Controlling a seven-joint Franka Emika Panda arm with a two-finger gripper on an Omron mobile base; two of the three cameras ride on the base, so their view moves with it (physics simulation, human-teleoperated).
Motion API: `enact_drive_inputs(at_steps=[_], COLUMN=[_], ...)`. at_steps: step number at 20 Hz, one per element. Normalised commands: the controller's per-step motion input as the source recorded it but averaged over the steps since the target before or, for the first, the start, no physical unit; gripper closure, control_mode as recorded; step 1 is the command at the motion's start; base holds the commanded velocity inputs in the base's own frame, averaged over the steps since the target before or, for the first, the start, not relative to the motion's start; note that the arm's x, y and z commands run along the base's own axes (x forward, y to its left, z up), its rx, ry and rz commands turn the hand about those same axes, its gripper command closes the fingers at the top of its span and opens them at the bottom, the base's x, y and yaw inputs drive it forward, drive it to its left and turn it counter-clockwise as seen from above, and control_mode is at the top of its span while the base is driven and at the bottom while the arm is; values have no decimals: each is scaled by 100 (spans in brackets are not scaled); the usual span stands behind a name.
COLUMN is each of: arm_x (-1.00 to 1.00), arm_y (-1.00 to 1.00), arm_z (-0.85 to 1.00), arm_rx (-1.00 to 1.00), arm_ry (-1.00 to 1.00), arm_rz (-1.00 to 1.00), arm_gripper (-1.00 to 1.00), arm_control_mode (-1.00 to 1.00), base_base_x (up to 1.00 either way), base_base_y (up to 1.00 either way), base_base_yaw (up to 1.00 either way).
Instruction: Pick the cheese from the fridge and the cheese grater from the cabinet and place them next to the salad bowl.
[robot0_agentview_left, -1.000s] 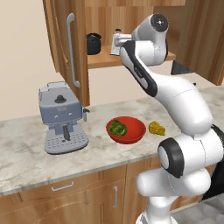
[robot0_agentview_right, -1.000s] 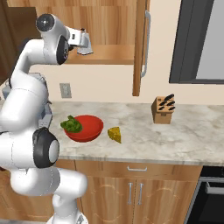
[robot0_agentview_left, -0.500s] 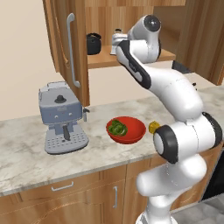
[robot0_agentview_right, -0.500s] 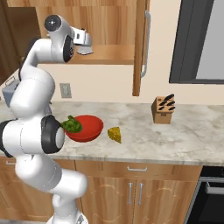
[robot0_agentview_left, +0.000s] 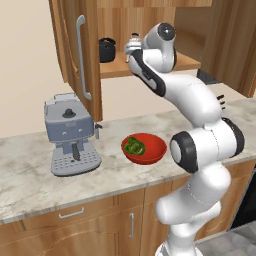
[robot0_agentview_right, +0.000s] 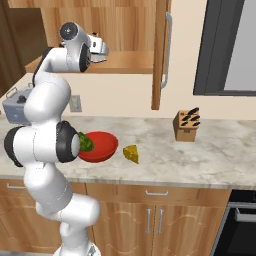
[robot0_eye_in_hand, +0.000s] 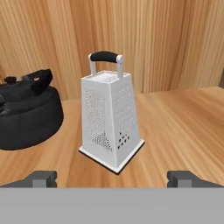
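The cheese grater (robot0_eye_in_hand: 111, 124) stands upright on the open cabinet's shelf (robot0_eye_in_hand: 183, 122), a silver box with a black-grip top handle. My gripper (robot0_eye_in_hand: 112, 177) is open just in front of it, with a dark fingertip on either side and nothing between them. From the base views the gripper (robot0_agentview_left: 131, 47) (robot0_agentview_right: 100, 47) reaches into the cabinet (robot0_agentview_left: 150, 65). The yellow cheese (robot0_agentview_right: 131, 153) lies on the counter right of the red salad bowl (robot0_agentview_right: 97, 146) (robot0_agentview_left: 145, 148). The fridge is out of view.
A black pot (robot0_eye_in_hand: 26, 118) (robot0_agentview_left: 106, 50) sits on the shelf close to the grater's left. The cabinet door (robot0_agentview_left: 80, 55) (robot0_agentview_right: 162, 50) hangs open. A grey coffee machine (robot0_agentview_left: 70, 135) and a knife block (robot0_agentview_right: 186, 125) stand on the marble counter (robot0_agentview_right: 210, 160).
The arm has turned at its lower joints and the hand has edged a little nearer the grater. The jaws have stayed open.
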Motion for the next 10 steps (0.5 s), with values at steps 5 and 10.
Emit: enact_drive_inputs(at_steps=[5,10], arm_x=[41,20], arm_y=[7,22], arm_z=[0,0], arm_rx=[0,0], arm_ry=[0,0], arm_rz=[-1,-2], arm_gripper=[-100,-100], arm_control_mode=[-100,-100], base_base_x=[0,0], base_base_y=[0,0], base_base_yaw=[0,0])
